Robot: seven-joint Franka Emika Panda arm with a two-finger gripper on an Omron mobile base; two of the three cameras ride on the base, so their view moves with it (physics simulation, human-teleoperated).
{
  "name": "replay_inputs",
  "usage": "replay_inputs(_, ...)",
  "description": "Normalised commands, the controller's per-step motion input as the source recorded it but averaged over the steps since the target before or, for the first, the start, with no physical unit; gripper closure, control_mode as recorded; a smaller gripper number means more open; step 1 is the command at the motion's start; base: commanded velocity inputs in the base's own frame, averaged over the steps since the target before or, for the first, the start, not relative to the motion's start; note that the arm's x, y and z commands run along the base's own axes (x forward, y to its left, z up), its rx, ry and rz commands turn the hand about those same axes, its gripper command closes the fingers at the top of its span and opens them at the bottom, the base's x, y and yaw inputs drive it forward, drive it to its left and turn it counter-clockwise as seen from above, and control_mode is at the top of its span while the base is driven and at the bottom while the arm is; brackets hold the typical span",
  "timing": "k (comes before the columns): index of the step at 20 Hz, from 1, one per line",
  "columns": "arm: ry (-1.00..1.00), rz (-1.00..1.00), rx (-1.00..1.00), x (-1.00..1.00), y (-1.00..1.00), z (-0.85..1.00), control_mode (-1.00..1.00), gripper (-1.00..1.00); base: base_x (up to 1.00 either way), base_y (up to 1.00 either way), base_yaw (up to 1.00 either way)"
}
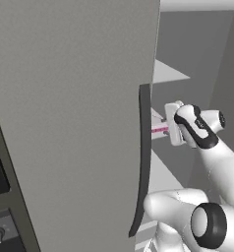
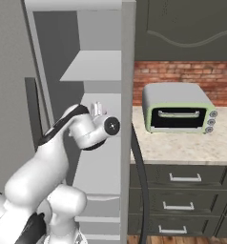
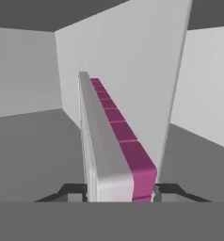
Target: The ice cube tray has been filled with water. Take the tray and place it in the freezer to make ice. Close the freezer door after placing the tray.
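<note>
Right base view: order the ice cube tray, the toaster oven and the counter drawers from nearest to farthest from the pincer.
1. ice cube tray, clamped in the pincer inside the freezer.
2. toaster oven, on the counter to the right.
3. counter drawers, lower right.

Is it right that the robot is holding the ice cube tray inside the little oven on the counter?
Not quite. The gripper does hold the ice cube tray, but inside the freezer, among its white shelves, as the right base view shows. The toaster oven sits apart on the counter.

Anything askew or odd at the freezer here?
The ice cube tray, gripped in the hand, only looks on edge in the hand view, beside a white shelf; it lies flat. Filled with water, it is held level.
</note>
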Motion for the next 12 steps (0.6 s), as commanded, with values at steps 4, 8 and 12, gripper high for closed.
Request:
replay_inputs(4, 0.06, 0.04, 0.0, 0.47, 0.0, -0.22, -1.0, 1.0, 0.0, 0.0, 0.0)
replay_inputs(8, 0.06, 0.04, 0.0, 0.46, 0.0, -0.26, -1.0, 1.0, 0.0, 0.0, 0.0)
replay_inputs(12, 0.06, 0.01, 0.0, 0.48, 0.03, -0.3, -1.0, 1.0, 0.0, 0.0, 0.0)
